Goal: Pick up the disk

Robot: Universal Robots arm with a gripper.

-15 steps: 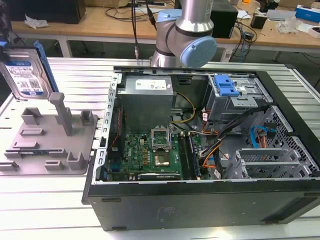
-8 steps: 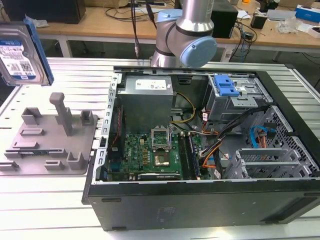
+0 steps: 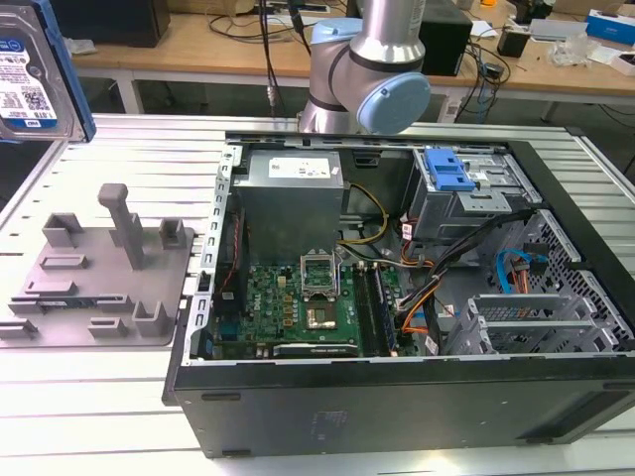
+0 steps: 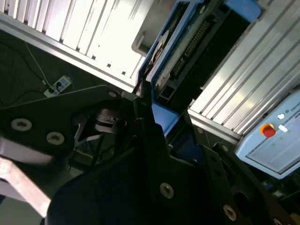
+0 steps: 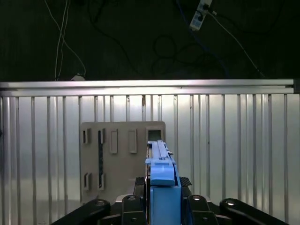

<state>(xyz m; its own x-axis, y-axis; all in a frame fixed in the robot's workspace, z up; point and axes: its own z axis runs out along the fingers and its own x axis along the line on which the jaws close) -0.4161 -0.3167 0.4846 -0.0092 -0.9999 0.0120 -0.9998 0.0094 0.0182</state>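
The disk (image 3: 25, 74), silver with a white-and-blue label and a blue side rail, hangs high at the exterior view's left, cut off by the picture's edge. In the first wrist view the disk (image 5: 161, 159) stands edge-on in my gripper (image 5: 162, 183), which is shut on it, with black fingers (image 5: 140, 187) on both sides. It is held well above the grey holder (image 5: 117, 159). In the second wrist view the disk (image 4: 187, 51) shows its connector edge and blue rail, clamped by the gripper (image 4: 164, 119).
The grey holder with upright posts (image 3: 99, 268) lies on the slatted table beside the open computer case (image 3: 397, 297), which has a blue-latched drive cage (image 3: 446, 174). The arm's base (image 3: 367, 69) stands behind the case. The table edge (image 5: 150, 86) borders dark floor with cables.
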